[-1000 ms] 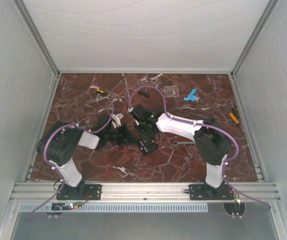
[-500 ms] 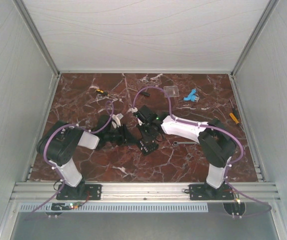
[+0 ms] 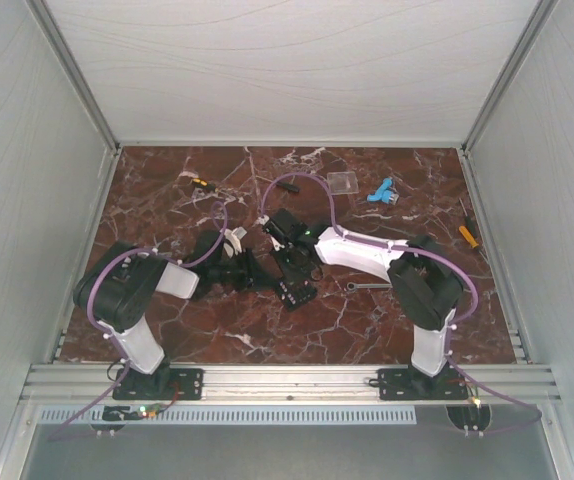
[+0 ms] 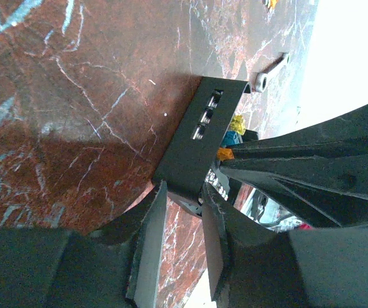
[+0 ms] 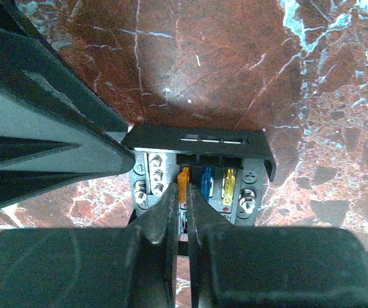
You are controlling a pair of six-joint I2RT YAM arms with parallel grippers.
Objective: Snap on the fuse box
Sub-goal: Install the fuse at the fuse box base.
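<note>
On your table, the fuse box lies mid-table, slightly toward the near edge. The left jaws stand a little apart around its corner; whether they clamp it, you cannot tell. The right jaws are nearly together, tips at its orange fuse. Half a second ago the elbow of the right arm sat farther toward the right edge.

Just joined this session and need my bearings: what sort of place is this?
Likely an enclosed robot workcell: white panel walls on an aluminium frame, and a red marble-patterned tabletop with a wrench, a screwdriver and the fuse box on it.
</note>
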